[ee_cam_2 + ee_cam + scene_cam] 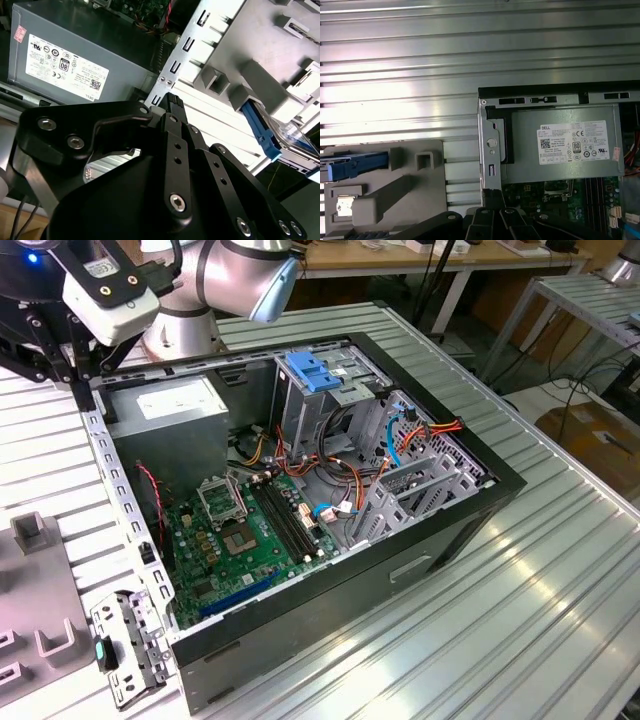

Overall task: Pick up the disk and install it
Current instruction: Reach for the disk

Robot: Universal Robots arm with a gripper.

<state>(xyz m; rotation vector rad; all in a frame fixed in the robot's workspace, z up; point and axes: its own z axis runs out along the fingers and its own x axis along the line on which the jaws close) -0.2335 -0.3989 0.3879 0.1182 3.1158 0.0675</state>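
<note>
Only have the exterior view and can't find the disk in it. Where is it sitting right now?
Observer: In the first wrist view the disk lies in a gray holder, outside the computer case.
Operator: Gripper on it?
Observer: No. The gripper hangs at the case's edge beside the power supply, apart from the disk.
Operator: Anything crowding it?
Observer: In the second wrist view, gray posts of the holder stand right next to its blue rail.
</note>
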